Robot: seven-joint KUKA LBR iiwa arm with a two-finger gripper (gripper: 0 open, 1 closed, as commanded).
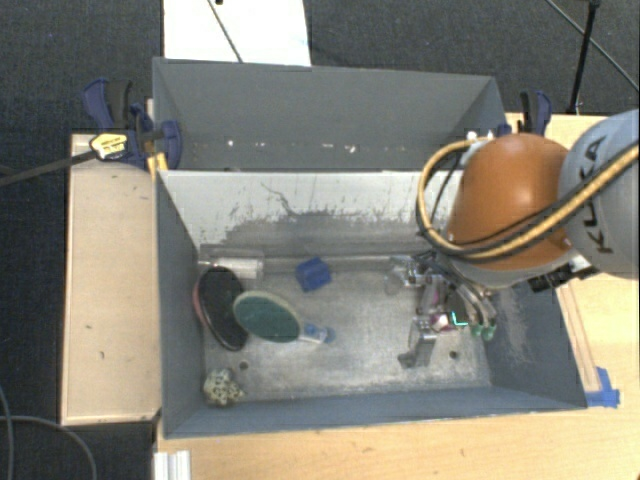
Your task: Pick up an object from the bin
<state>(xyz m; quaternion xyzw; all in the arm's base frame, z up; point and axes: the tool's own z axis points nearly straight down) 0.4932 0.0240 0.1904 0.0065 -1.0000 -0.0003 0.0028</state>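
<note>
My gripper (424,336) hangs low over the bare floor in the right part of the bin, under the orange wrist cover. No loose thing lies directly beneath it. The nearest loose thing is a small blue block (313,274), to its left near the back wall. Farther left lies a round green paddle with a pale blue handle (268,318). It rests partly on a black oval pad (218,306).
A pale grey cylinder (233,265) lies along the back wall at the left. A small crumpled yellowish ball (222,388) sits in the front left corner. The arm and its looped cables cover the bin's right back corner.
</note>
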